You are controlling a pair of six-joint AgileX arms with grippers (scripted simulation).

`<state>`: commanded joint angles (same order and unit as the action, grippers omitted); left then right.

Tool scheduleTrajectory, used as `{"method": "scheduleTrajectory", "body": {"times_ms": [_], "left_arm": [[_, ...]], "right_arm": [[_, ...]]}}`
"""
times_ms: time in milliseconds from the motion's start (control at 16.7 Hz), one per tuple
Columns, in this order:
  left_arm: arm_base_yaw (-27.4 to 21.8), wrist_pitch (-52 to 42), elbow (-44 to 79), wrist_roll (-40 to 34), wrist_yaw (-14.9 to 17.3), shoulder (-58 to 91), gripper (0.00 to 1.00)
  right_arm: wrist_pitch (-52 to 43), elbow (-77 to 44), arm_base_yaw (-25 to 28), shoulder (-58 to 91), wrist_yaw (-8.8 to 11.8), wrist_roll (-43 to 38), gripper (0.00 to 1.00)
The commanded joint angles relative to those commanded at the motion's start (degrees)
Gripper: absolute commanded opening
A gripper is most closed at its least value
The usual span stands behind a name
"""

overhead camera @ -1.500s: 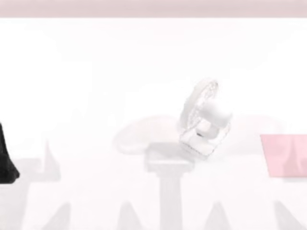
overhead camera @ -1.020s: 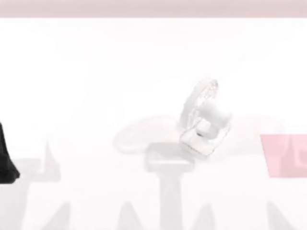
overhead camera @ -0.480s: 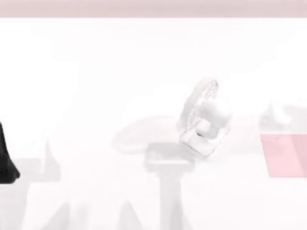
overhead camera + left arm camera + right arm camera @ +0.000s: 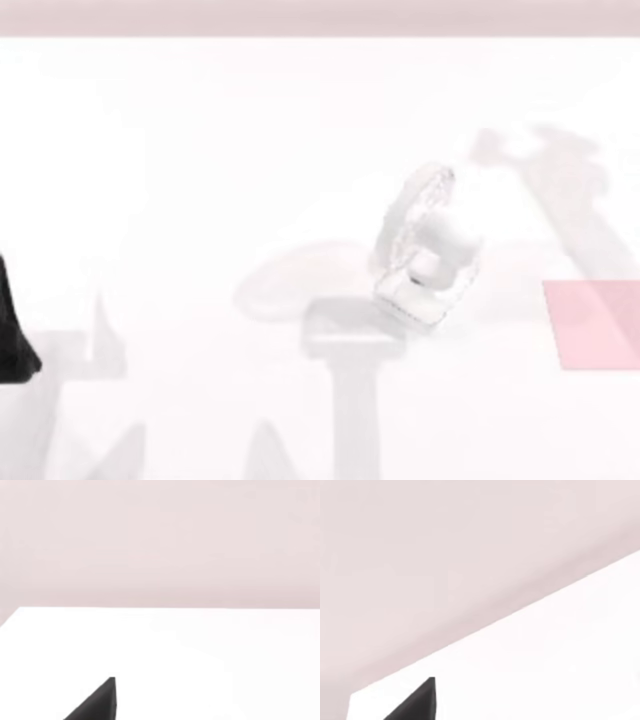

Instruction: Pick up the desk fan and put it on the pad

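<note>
Fan upright mid-counter, pad well apart at right edge. Likely light, rigid plastic; mesh ring looks fragile, so grip motor housing or stem. Both hands partly visible, and look empty; left arm parked at left edge.

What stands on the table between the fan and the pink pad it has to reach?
Nothing visible does. In the top view the fan stands near the middle of the table, and the pad lies flat at the right edge. The stretch between them holds only faint shadows, no solid thing.
</note>
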<state>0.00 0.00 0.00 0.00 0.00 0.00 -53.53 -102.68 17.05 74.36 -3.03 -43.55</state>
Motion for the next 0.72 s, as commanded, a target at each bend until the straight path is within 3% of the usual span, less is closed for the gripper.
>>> {"method": "scheduleTrajectory", "body": {"times_ms": [360,720], "left_arm": [[0.0,0.0,0.0,0.0,0.0,0.0,1.0],[0.0,0.0,0.0,0.0,0.0,0.0,1.0]], "right_arm": [[-20.03,-30.6,7.36,29.19,1.35,-15.76,1.0],[-39.21,-46.15,13.04,54.73,2.33,-24.68,1.0]]}}
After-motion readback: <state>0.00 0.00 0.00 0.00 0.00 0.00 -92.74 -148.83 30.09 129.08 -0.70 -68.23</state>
